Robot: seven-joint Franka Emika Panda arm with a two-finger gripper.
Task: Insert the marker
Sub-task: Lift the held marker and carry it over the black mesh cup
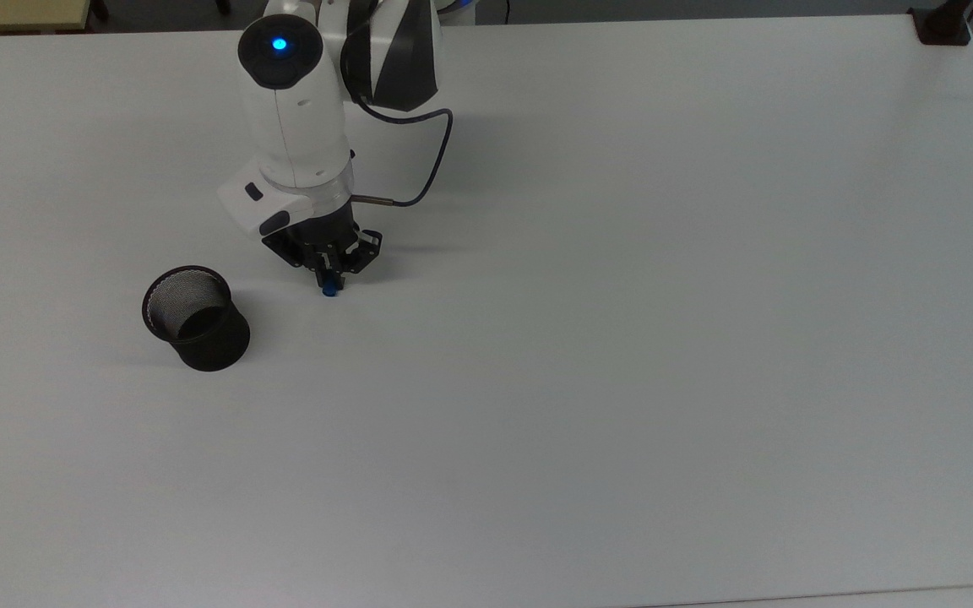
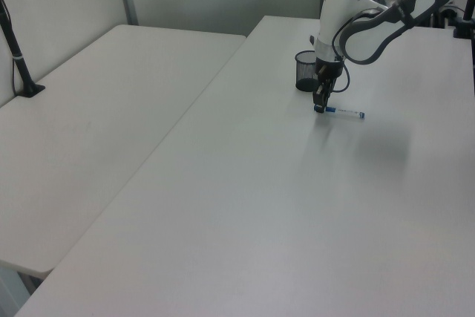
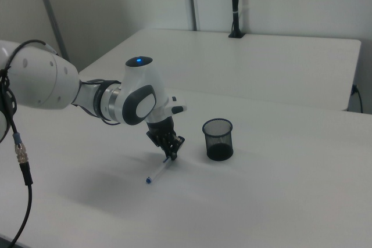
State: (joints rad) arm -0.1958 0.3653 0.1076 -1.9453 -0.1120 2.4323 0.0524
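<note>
Marker, a slim white-barrelled pen with a blue cap [image 1: 331,288] [image 2: 344,113] [image 3: 157,173], lies flat on the white worktop [image 1: 622,338] [image 2: 260,206] [image 3: 279,201], not yet in the black mesh cup [image 1: 195,318] [image 2: 304,70] [image 3: 218,139]. The black two-finger tool [image 1: 328,263] [image 2: 320,104] [image 3: 172,154] of the white robot arm [image 1: 296,135] [image 2: 349,20] [image 3: 116,100] is down over the pen's capped end, its fingers drawn close on either side of the barrel; it looks clamped on the pen. In the top view a short blue tip pokes out below the fingers, and the cup stands upright to the top view's left of it, near but apart. In the left view the rest of the barrel stretches to the left view's right of the tool. In the right view the pen runs down toward the right view's left, with the cup just beside the tool
</note>
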